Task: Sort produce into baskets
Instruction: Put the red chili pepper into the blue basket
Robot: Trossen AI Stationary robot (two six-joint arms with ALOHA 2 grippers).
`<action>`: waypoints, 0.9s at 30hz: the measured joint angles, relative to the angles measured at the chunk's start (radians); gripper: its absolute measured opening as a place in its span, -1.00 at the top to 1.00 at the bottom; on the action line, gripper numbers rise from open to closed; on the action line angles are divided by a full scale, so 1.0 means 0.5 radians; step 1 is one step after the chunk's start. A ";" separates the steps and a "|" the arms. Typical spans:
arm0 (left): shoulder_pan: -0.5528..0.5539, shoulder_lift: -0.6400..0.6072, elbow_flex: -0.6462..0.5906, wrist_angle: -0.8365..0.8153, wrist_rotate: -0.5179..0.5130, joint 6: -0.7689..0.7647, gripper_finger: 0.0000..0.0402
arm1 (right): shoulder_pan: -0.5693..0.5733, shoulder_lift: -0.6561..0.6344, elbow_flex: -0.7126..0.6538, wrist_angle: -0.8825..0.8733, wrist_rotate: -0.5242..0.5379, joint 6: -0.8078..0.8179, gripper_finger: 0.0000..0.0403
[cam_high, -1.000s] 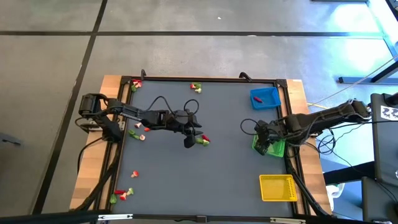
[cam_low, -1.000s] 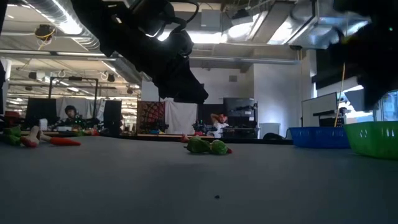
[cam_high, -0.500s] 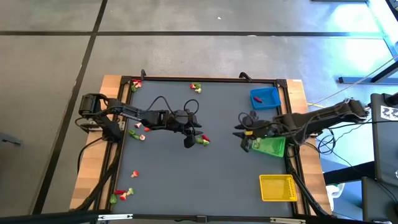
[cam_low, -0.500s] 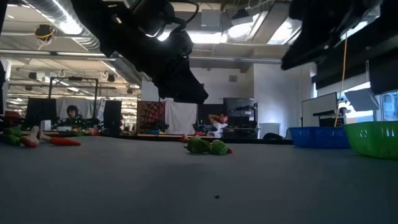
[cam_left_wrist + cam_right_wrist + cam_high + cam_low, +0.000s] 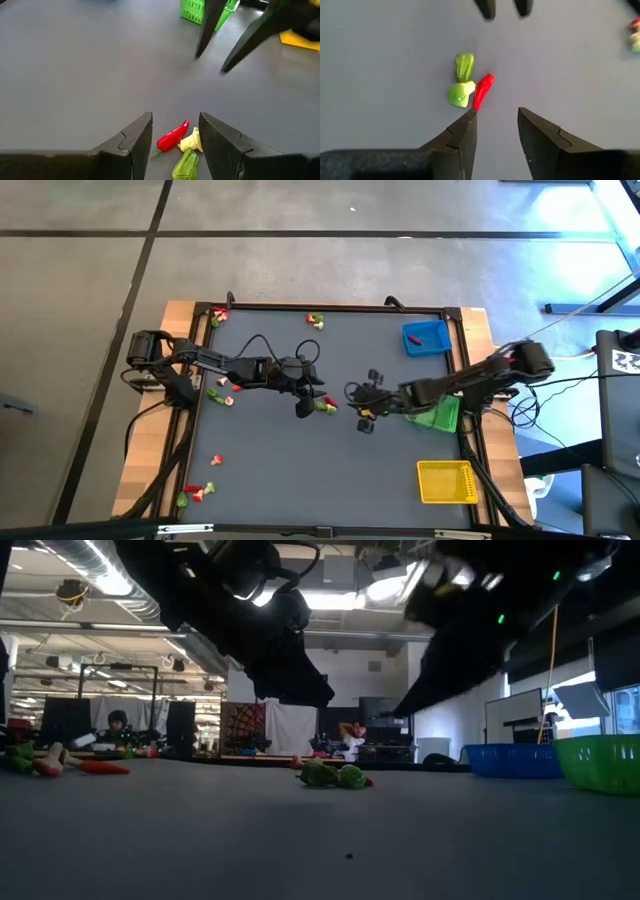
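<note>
The right claw [image 5: 362, 402], jaws apart and empty, has been swung from the green basket [image 5: 440, 415] to mid-desk, near the red and green produce [image 5: 325, 405]. There the left claw [image 5: 305, 406] (also apart) is poised, so another pickup seems intended.

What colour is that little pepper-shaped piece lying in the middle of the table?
Red. The pepper piece shows best in the right wrist view, beside two green pieces.
</note>
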 joint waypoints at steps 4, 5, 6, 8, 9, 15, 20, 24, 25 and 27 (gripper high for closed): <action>0.000 0.000 -0.001 0.000 0.000 -0.001 0.22 | -0.061 0.186 -0.001 0.192 -0.072 0.001 0.29; 0.000 0.000 -0.001 0.001 0.000 -0.001 0.22 | -0.078 0.227 -0.001 0.235 -0.093 0.000 0.29; 0.000 0.000 -0.001 0.000 0.000 -0.001 0.22 | -0.096 0.268 0.000 0.283 -0.102 0.000 0.29; 0.000 0.000 -0.002 0.000 0.000 0.001 0.22 | -0.127 0.330 -0.001 0.339 -0.117 0.001 0.29; 0.000 0.000 -0.002 0.001 0.000 0.002 0.22 | -0.143 0.361 -0.001 0.386 -0.128 0.000 0.29; 0.000 0.000 -0.002 0.000 0.000 0.008 0.22 | -0.210 0.496 0.000 0.615 -0.246 0.002 0.29; 0.000 0.000 -0.003 0.000 0.000 0.009 0.22 | -0.214 0.583 0.000 0.782 -0.266 0.000 0.29; 0.000 0.000 -0.003 0.001 0.000 0.010 0.22 | -0.212 0.640 0.000 0.837 -0.313 0.002 0.29; 0.000 0.000 -0.004 0.001 0.000 0.010 0.22 | -0.212 0.656 0.000 0.837 -0.304 0.003 0.29; 0.000 0.000 -0.004 0.001 0.000 0.010 0.22 | -0.212 0.687 0.000 0.839 -0.283 0.007 0.29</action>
